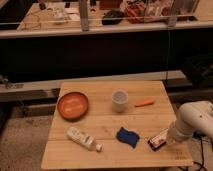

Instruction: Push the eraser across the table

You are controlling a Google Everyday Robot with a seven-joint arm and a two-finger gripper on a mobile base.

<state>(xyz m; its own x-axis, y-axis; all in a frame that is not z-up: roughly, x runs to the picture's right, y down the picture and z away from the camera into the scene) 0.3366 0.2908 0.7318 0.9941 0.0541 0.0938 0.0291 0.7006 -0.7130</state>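
Near the table's (100, 125) right front corner lies the eraser (158, 139), my gripper (170, 138) beside it, fingers hidden, so I cannot tell their state. A skewed push might spin it into the sponge (128, 137).

Matt plank-grained wooden table (100, 150), smooth white end effector (170, 137) casing

end effector (169, 138) beside eraser (158, 139), sponge (128, 137) blocking leftward
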